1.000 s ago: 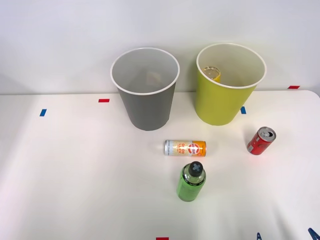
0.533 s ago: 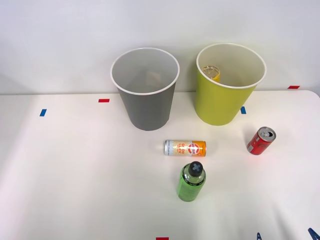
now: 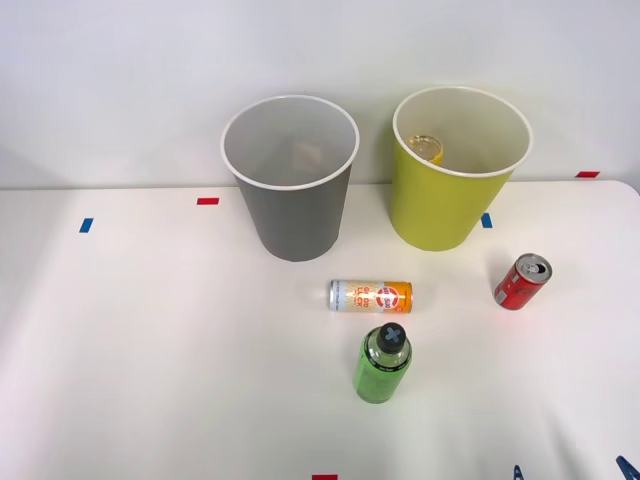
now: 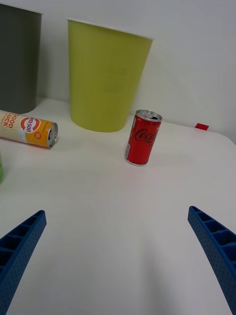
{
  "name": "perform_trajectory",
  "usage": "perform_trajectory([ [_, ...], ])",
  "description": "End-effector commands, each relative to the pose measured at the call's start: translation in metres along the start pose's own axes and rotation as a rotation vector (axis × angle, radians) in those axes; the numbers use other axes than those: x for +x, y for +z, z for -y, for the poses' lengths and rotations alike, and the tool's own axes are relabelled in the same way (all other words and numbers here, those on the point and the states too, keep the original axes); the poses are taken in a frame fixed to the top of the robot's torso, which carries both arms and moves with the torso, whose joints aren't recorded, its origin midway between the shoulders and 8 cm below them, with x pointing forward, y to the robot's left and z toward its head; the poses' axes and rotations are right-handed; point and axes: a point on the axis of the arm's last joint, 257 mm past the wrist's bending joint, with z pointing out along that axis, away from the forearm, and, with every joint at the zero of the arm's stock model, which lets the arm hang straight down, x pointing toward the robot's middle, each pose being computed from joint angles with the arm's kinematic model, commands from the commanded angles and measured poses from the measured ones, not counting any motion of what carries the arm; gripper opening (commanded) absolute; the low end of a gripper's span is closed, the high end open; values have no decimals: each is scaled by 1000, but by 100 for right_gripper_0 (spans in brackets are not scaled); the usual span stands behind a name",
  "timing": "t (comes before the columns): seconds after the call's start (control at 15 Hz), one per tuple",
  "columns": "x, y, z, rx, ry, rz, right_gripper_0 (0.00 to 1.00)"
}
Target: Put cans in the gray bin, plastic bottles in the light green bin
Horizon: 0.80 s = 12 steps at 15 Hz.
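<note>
The gray bin [image 3: 290, 190] and the light green bin [image 3: 458, 185] stand upright side by side at the back of the white table. Inside the light green bin lies a plastic bottle with a yellow label [image 3: 425, 147]. A slim silver-and-orange can [image 3: 370, 296] lies on its side before the bins. The green black-capped bottle [image 3: 383, 363] stands just nearer than it. A short red can [image 3: 522, 282] stands upright to the right. My right gripper [image 3: 572, 470] is open at the table's near right edge, with nothing between its blue fingers [image 4: 22, 241]. In the wrist view the red can [image 4: 142, 138] stands ahead of my gripper [image 4: 116, 213], well apart.
Small blue and red tape marks [image 3: 207, 201] dot the white table [image 3: 150, 330]. A plain pale wall rises close behind the bins. In the wrist view the light green bin [image 4: 105, 76] stands behind the red can, with the lying can [image 4: 27, 129] and gray bin [image 4: 17, 59] beside.
The yellow-labelled bottle inside the light green bin has settled slightly lower. The cans, the green bottle and my gripper tips have not moved.
</note>
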Motion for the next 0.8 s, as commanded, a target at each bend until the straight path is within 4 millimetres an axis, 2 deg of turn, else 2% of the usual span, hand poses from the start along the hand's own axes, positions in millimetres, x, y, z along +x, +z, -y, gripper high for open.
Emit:
perform_trajectory([
  [0.07,0,0,0,0,0,0,100],
  [0.8,0,0,0,0,0,0,100],
])
